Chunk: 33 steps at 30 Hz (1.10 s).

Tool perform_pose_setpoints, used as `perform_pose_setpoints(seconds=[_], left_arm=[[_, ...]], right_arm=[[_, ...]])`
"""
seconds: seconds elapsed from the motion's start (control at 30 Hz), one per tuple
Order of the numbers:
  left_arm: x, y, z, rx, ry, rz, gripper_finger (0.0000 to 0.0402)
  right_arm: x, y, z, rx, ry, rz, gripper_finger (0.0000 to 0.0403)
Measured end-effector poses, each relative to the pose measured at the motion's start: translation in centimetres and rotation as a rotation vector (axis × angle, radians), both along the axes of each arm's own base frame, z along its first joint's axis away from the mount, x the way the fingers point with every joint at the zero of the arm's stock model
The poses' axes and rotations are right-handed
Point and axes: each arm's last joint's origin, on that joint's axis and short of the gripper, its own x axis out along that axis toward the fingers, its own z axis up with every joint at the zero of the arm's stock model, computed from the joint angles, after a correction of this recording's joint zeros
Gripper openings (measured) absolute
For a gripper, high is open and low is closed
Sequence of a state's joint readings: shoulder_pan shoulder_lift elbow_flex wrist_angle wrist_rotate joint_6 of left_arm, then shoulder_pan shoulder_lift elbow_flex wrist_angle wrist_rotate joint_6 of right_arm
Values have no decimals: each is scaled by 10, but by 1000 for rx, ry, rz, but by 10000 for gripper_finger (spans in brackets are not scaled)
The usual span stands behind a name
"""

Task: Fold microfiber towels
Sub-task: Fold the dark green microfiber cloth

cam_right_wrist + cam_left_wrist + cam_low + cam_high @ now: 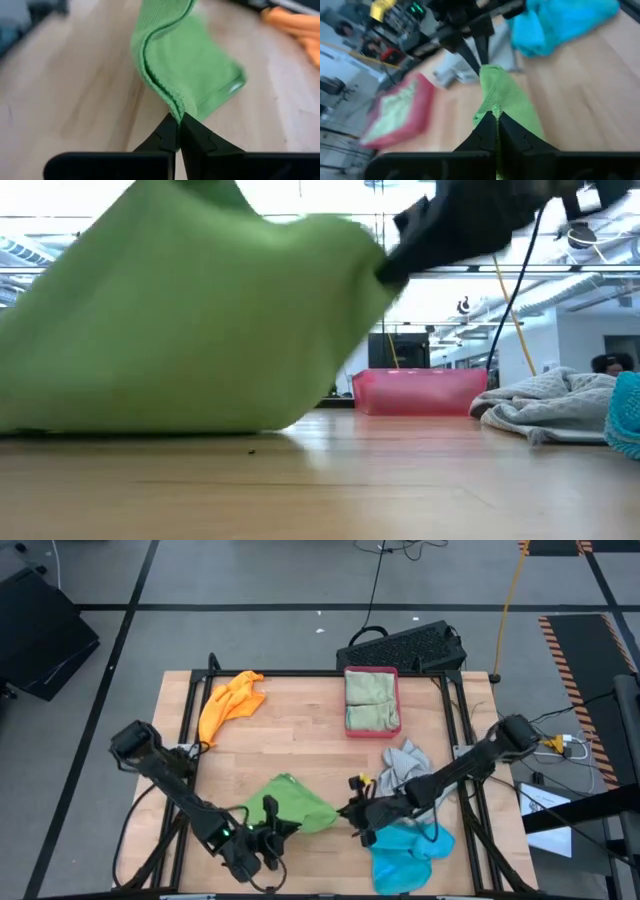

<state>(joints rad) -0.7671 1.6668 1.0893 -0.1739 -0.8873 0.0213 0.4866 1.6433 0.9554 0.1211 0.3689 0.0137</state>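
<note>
A bright green towel is held between both grippers near the table's front edge. My left gripper is shut on its left end and my right gripper on its right end. In the low view the green towel rises toward the right gripper, and its lower part lies on the table. An orange towel lies at the far left. A grey towel and a blue towel lie on the right. A sage towel lies in the pink tray. My left gripper pinches an edge of the green towel between its two shut fingers. The cloth runs away from the fingers toward the other gripper, which holds the far end. One layer or several, I cannot tell. My right gripper pinches the green towel's hemmed edge between its two shut fingers at a corner. The cloth stretches away from the fingers, curling slack along its edge. In the low view this end is lifted, and the towel's lower part lies on the table.
The grey towel and the blue towel lie close to the right arm. The pink tray stands at the far middle. A black case lies behind the table. Bare wood shows in the table's middle.
</note>
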Motion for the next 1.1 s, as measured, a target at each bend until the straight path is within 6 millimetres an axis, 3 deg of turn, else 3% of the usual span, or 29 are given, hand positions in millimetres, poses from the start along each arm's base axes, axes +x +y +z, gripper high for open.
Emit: perform_pose_setpoints(seconds=[0.13, 0.3, 0.5, 0.67, 0.77, 0.9, 1.0, 1.1], left_arm=[[-5, 23, 37, 41, -33, -25, 16], [-2, 68, 78, 27, -45, -134, 7], [5, 126, 106, 29, -78, -247, 16], [6, 162, 125, -66, -176, -317, 8], [5, 170, 122, -159, -128, -325, 6], [0, 168, 99, -270, 92, -264, 18], [-3, 160, 72, -361, 249, -200, 18], [-8, 143, 49, -427, 292, -199, 7]], right_arm=[[-5, -11, 28, 51, -94, -93, 4], [-8, -38, 58, 43, -185, -163, 3], [-27, -67, 94, 27, -311, -415, 4], [-44, -69, 115, 102, -384, -447, 4], [-45, -61, 109, 138, -347, -435, 4], [-37, -46, 85, 196, -235, -400, 4], [-28, -33, 66, 265, -160, -347, 4], [-18, -22, 44, 325, -72, -303, 4]])
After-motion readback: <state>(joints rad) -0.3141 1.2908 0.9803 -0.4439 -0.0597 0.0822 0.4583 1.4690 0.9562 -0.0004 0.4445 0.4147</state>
